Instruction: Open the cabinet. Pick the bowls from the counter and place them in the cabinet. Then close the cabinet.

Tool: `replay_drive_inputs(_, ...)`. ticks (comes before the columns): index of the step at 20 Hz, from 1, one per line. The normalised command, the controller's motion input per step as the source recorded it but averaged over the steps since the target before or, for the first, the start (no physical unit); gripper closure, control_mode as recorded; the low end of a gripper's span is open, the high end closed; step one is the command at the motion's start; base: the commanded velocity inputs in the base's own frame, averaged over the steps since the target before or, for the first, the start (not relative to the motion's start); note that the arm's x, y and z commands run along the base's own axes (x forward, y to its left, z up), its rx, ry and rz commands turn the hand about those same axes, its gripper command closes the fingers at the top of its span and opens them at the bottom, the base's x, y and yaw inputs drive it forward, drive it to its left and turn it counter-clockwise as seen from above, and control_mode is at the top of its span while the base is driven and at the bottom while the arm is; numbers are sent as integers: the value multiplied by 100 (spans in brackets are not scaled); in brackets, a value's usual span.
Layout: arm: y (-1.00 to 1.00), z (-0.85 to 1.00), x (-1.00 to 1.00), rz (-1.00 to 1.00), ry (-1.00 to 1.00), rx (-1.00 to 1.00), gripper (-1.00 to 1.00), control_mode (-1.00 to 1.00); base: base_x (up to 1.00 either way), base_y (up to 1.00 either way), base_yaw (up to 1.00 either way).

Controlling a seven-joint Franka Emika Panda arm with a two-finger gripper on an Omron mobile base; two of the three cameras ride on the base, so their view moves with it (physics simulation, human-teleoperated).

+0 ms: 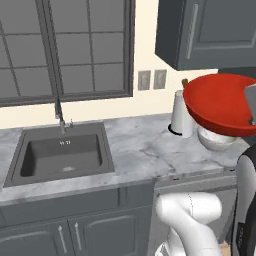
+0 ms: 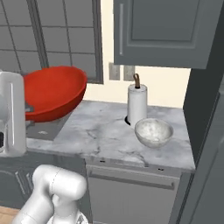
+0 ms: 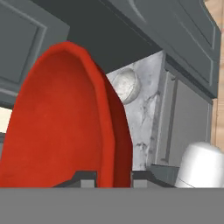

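My end effector (image 3: 113, 178) pinches the red bowl's (image 2: 50, 92) rim, holding it up above the tabletop (image 2: 105, 131). The cabinet is off to my right, past the speckled bowl (image 2: 153, 132).

Bare counter (image 2: 100, 131) left of marbled bowl (image 2: 153, 132); paper-towel roll (image 2: 137, 105) crowds just behind it

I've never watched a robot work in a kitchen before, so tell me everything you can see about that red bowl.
The red bowl is matte, plain and shallow, with a rounded rim, and looks like ceramic or plastic. It is lifted clear of the counter and tilted only a little. The gripper is shut on its rim, one finger either side of the wall. Nothing else touches it; the marbled bowl sits on the counter.
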Motion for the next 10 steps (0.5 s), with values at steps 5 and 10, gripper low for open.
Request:
replay_drive_inputs(5, 0, 0, 0, 0, 0, 0, 100, 100, -100, 10, -2)
replay_drive_inputs(10, 0, 0, 0, 0, 0, 0, 100, 100, -100, 11, -6)
